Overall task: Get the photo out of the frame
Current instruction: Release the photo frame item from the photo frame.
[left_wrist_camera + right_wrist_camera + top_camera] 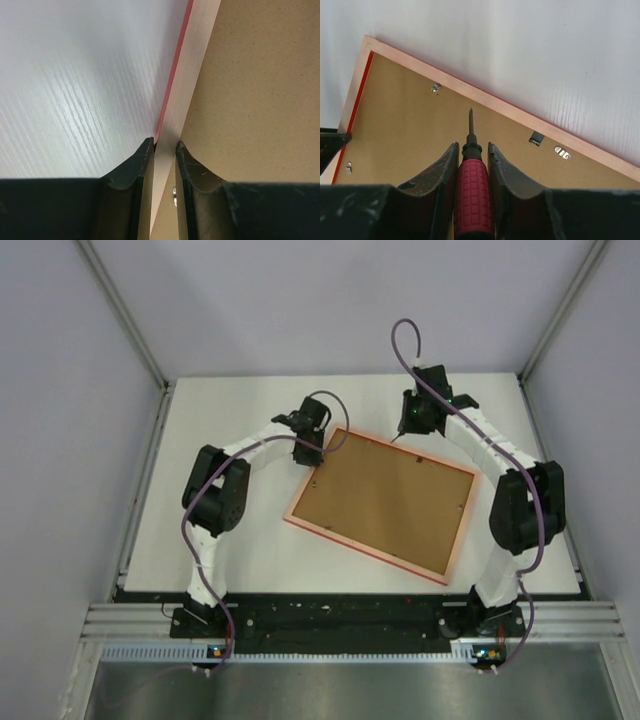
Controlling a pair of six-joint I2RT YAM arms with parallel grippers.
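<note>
The frame (380,502) lies face down on the white table, brown back up, with a pale reddish rim (495,102). The photo is hidden beneath that back. My left gripper (317,462) is at the frame's left side, shut on the rim (187,85), one finger outside it and one over the brown back (260,90). My right gripper (405,430) hovers over the frame's far edge, shut on a red-handled screwdriver (472,185). Its thin tip (470,115) points at the brown back, just short of the far rim.
Small metal clips (436,88) (562,152) and a dark tab (536,138) sit along the inside of the far rim. Another clip (174,190) shows between my left fingers. White table (230,410) surrounds the frame, with grey walls on three sides.
</note>
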